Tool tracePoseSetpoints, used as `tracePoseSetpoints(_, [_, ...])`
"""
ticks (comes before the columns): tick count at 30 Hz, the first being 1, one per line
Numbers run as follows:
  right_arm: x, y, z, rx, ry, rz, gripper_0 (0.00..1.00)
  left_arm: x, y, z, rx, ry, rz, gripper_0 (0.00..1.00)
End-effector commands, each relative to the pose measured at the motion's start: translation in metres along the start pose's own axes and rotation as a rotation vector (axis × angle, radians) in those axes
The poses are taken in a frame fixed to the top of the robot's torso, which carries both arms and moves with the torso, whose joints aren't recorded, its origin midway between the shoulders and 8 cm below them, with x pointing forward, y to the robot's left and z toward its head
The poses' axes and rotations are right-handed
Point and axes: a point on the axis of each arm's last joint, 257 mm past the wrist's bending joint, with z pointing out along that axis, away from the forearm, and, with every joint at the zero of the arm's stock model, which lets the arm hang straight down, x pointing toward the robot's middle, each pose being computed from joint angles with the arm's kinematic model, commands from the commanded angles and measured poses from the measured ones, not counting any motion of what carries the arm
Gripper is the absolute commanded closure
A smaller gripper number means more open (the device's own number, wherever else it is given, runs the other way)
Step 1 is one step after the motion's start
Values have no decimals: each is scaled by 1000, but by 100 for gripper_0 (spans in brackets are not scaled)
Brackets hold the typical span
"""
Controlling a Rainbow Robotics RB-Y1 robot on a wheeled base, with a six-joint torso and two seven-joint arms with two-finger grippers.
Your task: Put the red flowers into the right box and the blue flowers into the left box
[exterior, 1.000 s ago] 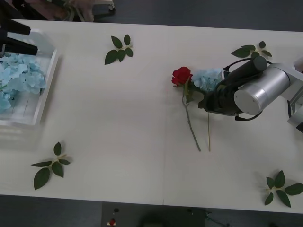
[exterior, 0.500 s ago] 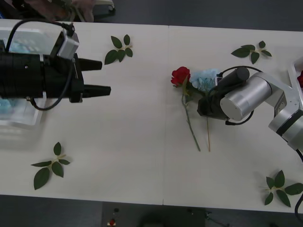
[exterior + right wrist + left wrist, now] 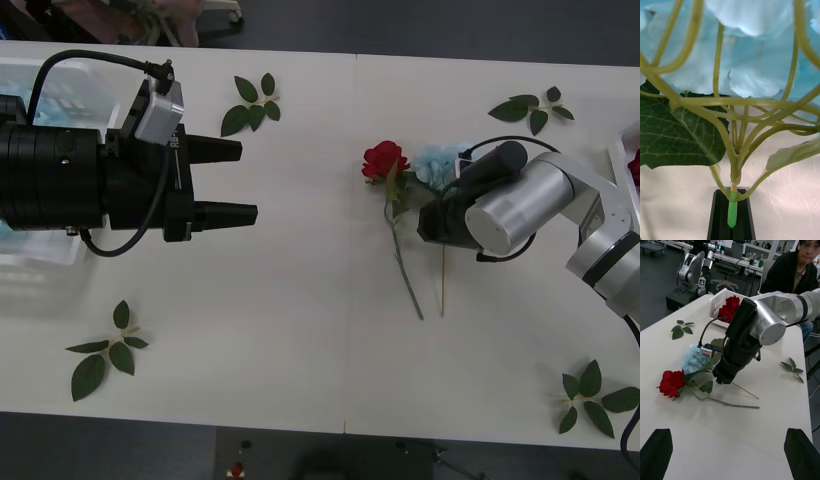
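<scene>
One red flower point(image 3: 383, 160) lies at mid-table, its stem running toward me, and shows again as the red flower point(image 3: 672, 382) in the left wrist view. Beside it lies a blue flower point(image 3: 436, 160), with my right gripper point(image 3: 436, 218) down on its stem. From the right wrist, the right gripper point(image 3: 732, 204) is shut on the blue flower point(image 3: 752, 67) just below its branching stalks. My left gripper point(image 3: 248, 181) hovers open over the table, left of both flowers. The left box point(image 3: 40, 258) sits largely hidden under my left arm. The right box point(image 3: 717, 302) holds red flowers point(image 3: 729, 308).
Loose leaf sprigs lie at the far left point(image 3: 250, 105), near left point(image 3: 105, 350), far right point(image 3: 530, 108) and near right point(image 3: 595, 395). The right box's edge point(image 3: 622, 140) sits at the table's right side. A seated person is beyond the table in the left wrist view.
My left arm has swung from over the left box out toward the table's middle, fingers open. My right gripper has settled on the blue flower's stem, and the bloom has shifted slightly.
</scene>
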Motion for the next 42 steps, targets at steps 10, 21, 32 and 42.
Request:
tracePoseSetpoints(10, [-106, 54, -132, -511, -103, -263, 100, -15, 1, -1, -5, -18, -8, 14])
tracePoseSetpoints(21, [-124, 184, -226, -964, -312, -268, 100, -17, 1, 0, 7, -44, -76, 14])
tracePoseSetpoints(32, [-97, 242, -298, -1138, -383, -314, 100, -7, 27, 61, 66, -101, -328, 14])
tracePoseSetpoints(42, [-95, 245, -315, -1154, -400, -328, 100, -36, 38, 97, 104, -140, -364, 13])
